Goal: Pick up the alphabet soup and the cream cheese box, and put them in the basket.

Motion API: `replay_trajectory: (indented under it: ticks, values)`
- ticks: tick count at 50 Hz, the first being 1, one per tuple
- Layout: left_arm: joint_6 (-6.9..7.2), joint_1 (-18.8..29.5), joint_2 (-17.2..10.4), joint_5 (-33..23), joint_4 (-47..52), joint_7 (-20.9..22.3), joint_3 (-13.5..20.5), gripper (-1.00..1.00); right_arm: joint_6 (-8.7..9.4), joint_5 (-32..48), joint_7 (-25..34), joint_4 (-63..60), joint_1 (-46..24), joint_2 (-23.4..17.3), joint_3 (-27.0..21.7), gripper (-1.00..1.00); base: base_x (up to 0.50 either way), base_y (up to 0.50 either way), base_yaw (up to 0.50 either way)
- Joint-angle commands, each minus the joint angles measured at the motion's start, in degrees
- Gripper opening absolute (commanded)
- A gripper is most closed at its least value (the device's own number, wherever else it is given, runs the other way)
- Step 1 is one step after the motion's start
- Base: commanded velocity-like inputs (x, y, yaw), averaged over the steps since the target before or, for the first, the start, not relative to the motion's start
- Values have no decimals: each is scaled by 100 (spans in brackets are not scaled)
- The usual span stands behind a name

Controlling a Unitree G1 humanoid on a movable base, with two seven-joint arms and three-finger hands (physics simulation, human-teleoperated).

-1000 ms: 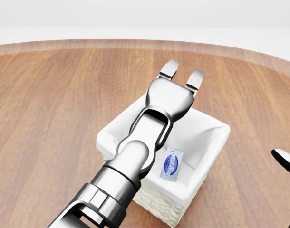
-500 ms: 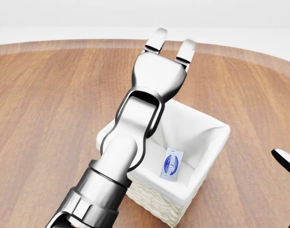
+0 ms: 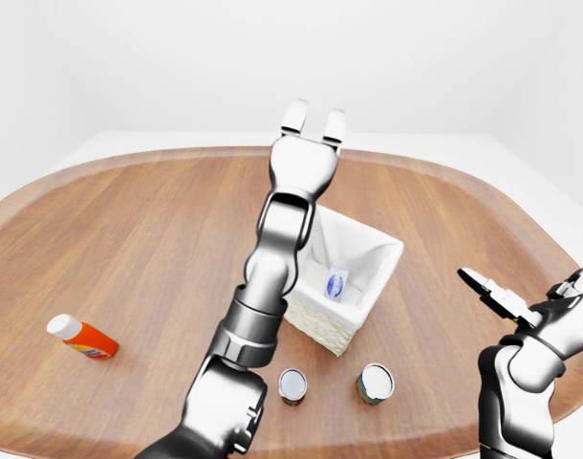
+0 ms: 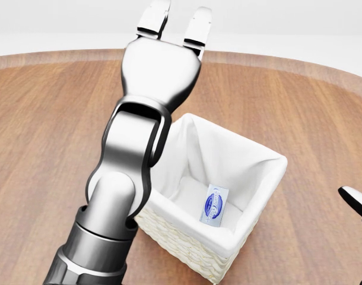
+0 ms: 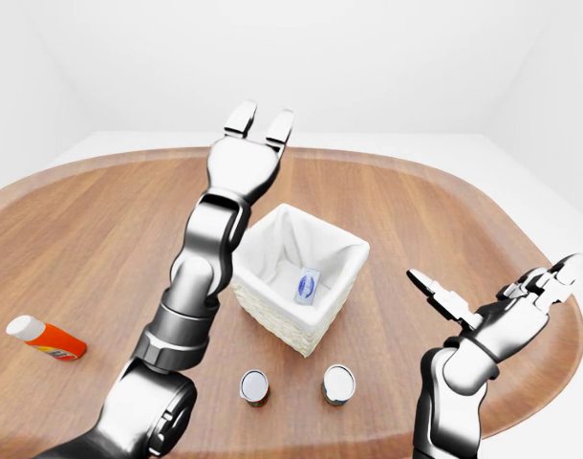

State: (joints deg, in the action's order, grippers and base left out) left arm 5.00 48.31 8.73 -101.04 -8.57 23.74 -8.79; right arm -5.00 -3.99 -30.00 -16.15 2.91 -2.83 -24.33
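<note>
The left hand (image 4: 169,27) is raised above the desk (image 3: 158,239) with its fingers spread and nothing between them; in the head view its forearm covers the near-left wall of the basket (image 4: 252,196), and the tips of the fingers run almost to the top edge of that view. Below and to the right of this hand, the cream cheese box (image 4: 214,205) lies inside the white-lined basket, leaning against the inner wall. In the head view only a fingertip of the right hand (image 5: 521,296) shows at the right edge; the right-eye view shows it whole, fingers splayed wide and holding nothing, well to the right of the basket.

Two cans stand on the desk just below the basket in the eye views, seen from above so their labels cannot be read: one (image 5: 255,386) nearer the left arm, the other (image 5: 337,383) to its right. Which is the alphabet soup cannot be told. An orange bottle with a white cap (image 3: 82,337) lies on its side far to the left of the left arm.
</note>
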Motion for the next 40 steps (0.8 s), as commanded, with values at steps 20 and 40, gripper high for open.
replay_trajectory:
  ticks: [20, 40]
  values:
    - [0, -443, -738, 826, 2228, 429, 482, 100, 0, 35, 0, 43, -6, 1, 7, 100, 0, 0, 0]
    - [0, -748, -1455, 1222, 2688, 562, 948, 100, 0, 44, 0, 9, 6, 6, 13, 100, 0, 0, 0]
